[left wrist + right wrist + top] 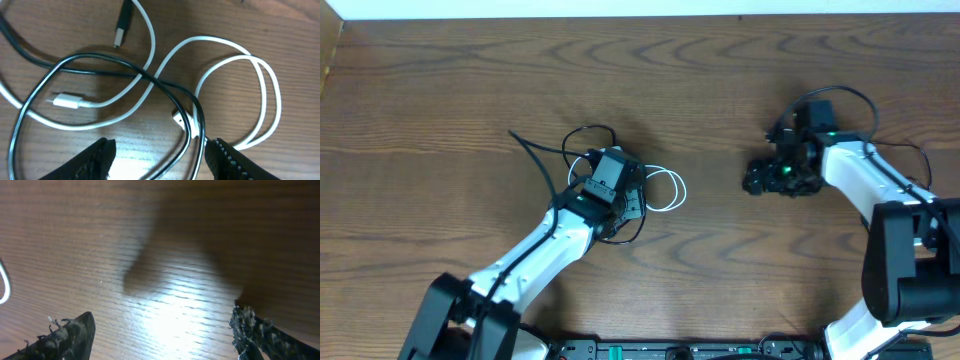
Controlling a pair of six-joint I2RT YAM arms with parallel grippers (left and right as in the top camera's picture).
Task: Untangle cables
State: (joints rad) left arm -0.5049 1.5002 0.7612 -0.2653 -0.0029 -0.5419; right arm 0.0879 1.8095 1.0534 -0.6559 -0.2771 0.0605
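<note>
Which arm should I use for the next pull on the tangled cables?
Left, probably: the left gripper, open, hangs right over the crossed white cable and black cable; the right gripper is off to the side above bare table.

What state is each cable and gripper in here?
white cable: looped on the table, tangled with the black one.
black cable: looped, lying across the white cable.
left gripper: open, poised over the tangle.
right gripper: open over bare table, empty.
</note>
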